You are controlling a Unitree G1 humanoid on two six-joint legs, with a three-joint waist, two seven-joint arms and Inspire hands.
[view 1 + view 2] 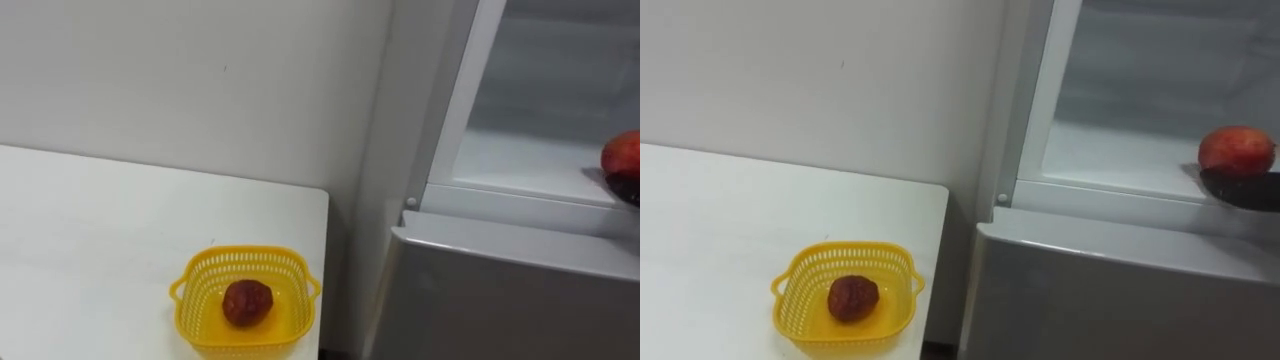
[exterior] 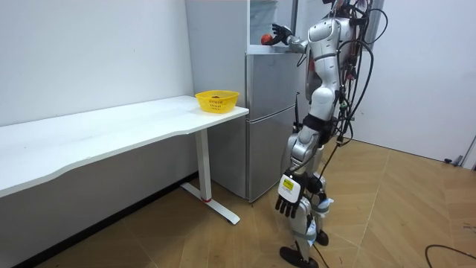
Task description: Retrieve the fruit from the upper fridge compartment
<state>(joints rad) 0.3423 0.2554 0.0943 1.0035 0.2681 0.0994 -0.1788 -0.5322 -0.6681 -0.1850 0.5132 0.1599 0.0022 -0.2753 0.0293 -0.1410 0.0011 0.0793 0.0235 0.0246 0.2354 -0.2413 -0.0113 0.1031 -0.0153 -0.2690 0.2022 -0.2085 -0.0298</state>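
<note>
A red round fruit [image 1: 1236, 150] sits at the front of the upper fridge compartment [image 1: 1110, 160], whose door is open. A dark part of my right hand [image 1: 1242, 190] lies just under and in front of the fruit, touching it. In the room view the right hand [image 2: 281, 32] is raised to the fridge top, right beside the fruit [image 2: 265, 39]. A yellow plastic basket [image 1: 800, 300] stands at the near corner of the white table [image 1: 720, 230], and a dark red fruit [image 1: 852, 298] lies inside it. My left hand [image 2: 288, 198] hangs relaxed by my thigh.
The grey lower fridge door [image 1: 1120, 290] is closed and stands right next to the table's end. A white wall [image 1: 820, 80] runs behind the table. I stand upright on wooden floor [image 2: 387, 216] in front of the fridge.
</note>
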